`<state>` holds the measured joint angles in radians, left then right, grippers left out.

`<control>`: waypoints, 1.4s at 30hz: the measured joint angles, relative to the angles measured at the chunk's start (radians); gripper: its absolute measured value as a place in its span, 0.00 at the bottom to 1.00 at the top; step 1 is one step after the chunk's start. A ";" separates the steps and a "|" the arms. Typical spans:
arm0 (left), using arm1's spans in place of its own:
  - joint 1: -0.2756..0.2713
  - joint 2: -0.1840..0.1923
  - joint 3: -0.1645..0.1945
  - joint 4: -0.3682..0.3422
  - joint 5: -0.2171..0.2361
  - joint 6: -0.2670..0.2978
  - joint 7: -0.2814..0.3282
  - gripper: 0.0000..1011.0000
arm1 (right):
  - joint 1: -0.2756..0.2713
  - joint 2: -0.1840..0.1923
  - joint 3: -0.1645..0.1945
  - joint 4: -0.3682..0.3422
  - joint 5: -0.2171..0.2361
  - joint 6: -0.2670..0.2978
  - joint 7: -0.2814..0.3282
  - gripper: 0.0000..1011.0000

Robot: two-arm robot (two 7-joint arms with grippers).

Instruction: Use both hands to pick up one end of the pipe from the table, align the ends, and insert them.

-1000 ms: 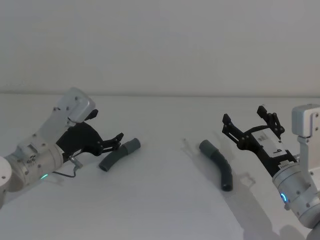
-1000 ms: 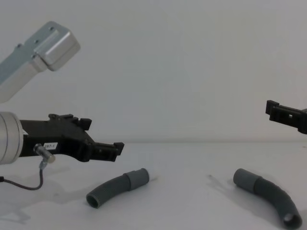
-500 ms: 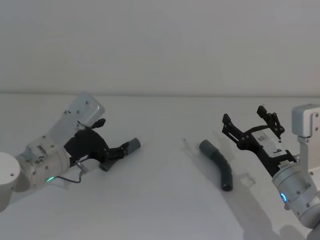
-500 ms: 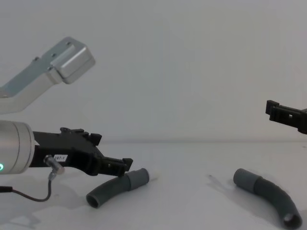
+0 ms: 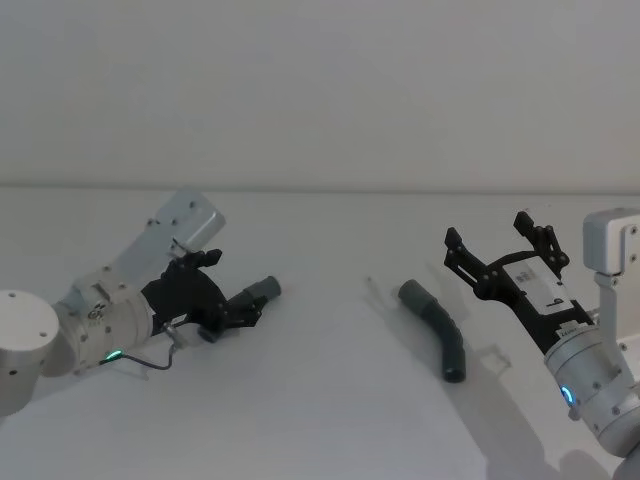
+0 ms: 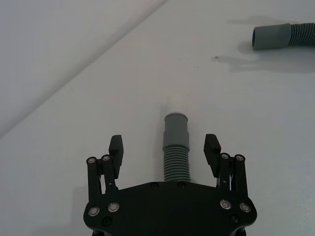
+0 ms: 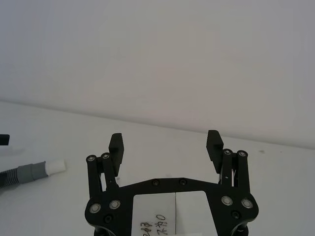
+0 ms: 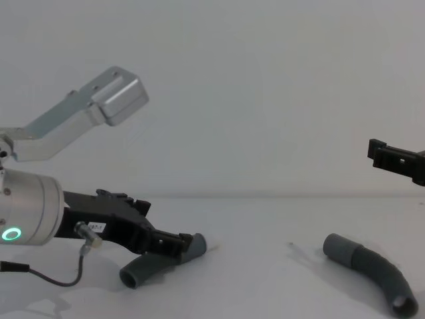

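Left gripper (image 5: 235, 308) sits low over the table (image 5: 320, 400), its two black fingers (image 6: 116, 147) spread wide on either side of the left hose piece (image 6: 175, 152), not clamped on it. The L wrist view shows what the head view hides: the ribbed body runs between the fingers w/ a gap on each side, and the smooth cuff (image 6: 175, 127) points away past the fingertips. Whether the piece touches the gripper's underside is hard to tell. The chest view, side-on, has the gripper across the piece's middle, both ends resting on the table. Right hose piece (image 5: 440, 325) lies well apart to the right, untouched, its wider cuff (image 5: 410, 293) toward the left piece. Right gripper (image 5: 488, 230) hangs in the air to the right of it, fingers parted, holding nothing. The R wrist view catches the left piece's white tip (image 7: 55, 165).
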<state>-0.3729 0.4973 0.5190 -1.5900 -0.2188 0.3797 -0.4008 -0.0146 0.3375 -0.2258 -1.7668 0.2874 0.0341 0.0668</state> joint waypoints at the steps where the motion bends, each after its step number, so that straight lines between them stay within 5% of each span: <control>1: -0.005 -0.005 0.002 0.007 0.000 0.007 -0.004 0.99 | 0.000 0.000 0.000 0.000 0.000 0.000 0.000 0.99; 42: -0.089 -0.074 0.018 0.110 -0.009 0.158 -0.078 0.99 | 0.000 0.000 0.000 0.000 0.000 0.000 0.000 0.99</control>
<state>-0.4614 0.4233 0.5370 -1.4798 -0.2279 0.5375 -0.4788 -0.0146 0.3375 -0.2258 -1.7667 0.2874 0.0341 0.0668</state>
